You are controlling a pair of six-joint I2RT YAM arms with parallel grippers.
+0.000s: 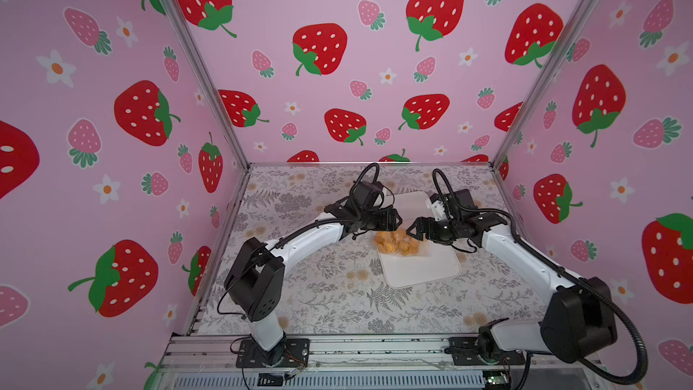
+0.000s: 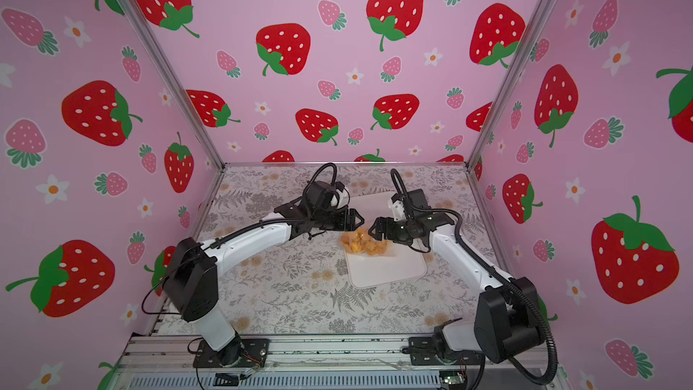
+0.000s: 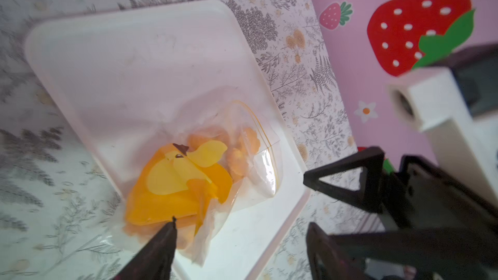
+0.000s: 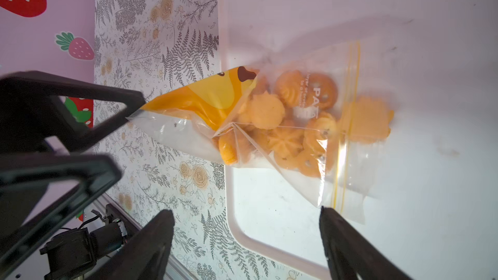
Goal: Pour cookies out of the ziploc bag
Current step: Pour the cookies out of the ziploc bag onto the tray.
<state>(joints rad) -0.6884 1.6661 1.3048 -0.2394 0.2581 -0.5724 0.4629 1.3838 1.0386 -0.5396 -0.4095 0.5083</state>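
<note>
Clear crinkly plastic of the ziploc bag [image 4: 269, 141] lies on its side in the white tray [image 4: 404, 224], against the tray edge nearest the left arm. Its yellow-orange printed corner [image 4: 204, 98] juts out past that edge over the floral tablecloth [image 4: 161, 49]. Nearly all the cookies [image 4: 266, 109] are bunched inside the bag. One blurred biscuit [image 4: 366, 119] sits at the yellow zip line, and I cannot tell whether it is out. The bare tray floor beyond the mouth holds no other biscuit, so I judge the pour hardly begun: the bag needs to be lifted by its closed end and tipped.

Both arms reach in over the tray and bend inward, so the wrists face each other across the bag. The left gripper [image 1: 399, 219] hangs just off the tray edge with its jaws apart, its fingertips well above the bag without touching it. The right gripper [image 1: 410, 232] hovers over the tray with jaws spread wide and empty, one fingertip [image 4: 327, 214] just beside the bag's mouth.
</note>
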